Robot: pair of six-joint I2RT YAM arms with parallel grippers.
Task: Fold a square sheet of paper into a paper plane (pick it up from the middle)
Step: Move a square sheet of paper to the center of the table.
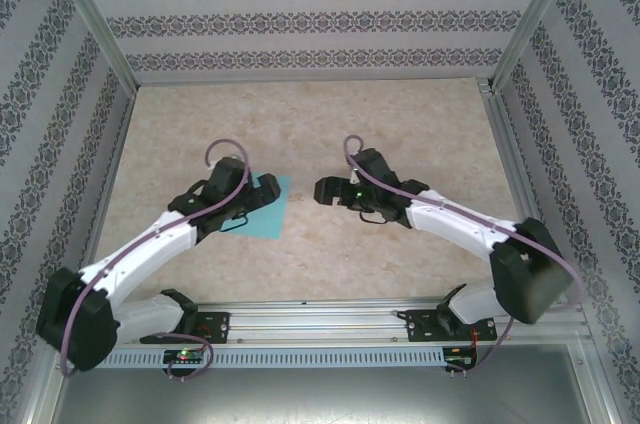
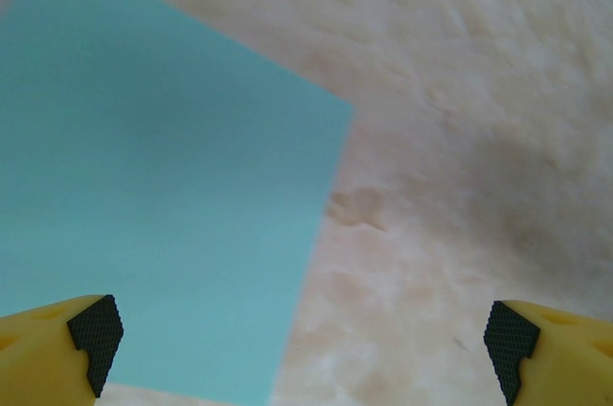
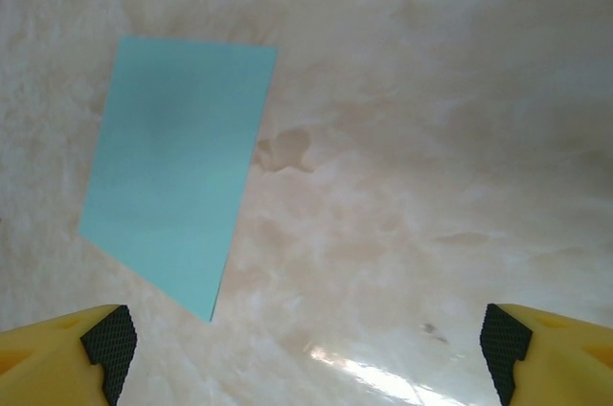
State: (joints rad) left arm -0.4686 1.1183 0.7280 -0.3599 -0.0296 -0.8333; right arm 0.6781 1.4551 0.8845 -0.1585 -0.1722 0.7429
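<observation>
The square sheet of paper (image 1: 272, 212) is plain turquoise and lies flat and unfolded on the marble-patterned table, left of centre. My left gripper (image 1: 260, 194) hovers over the sheet with its jaws wide open. In the left wrist view the sheet (image 2: 163, 195) spreads under the left fingertip (image 2: 96, 331), and nothing sits in the left gripper (image 2: 302, 339). My right gripper (image 1: 324, 190) hangs open just right of the sheet, apart from it. In the right wrist view the sheet (image 3: 177, 186) lies ahead to the left of the open right gripper (image 3: 306, 344). The paper plane is out of view.
Patterned walls and aluminium posts (image 1: 95, 19) enclose the table on three sides. An aluminium rail (image 1: 330, 319) carrying both arm bases runs along the near edge. Bare tabletop (image 1: 400, 124) stretches behind and to the right of the grippers.
</observation>
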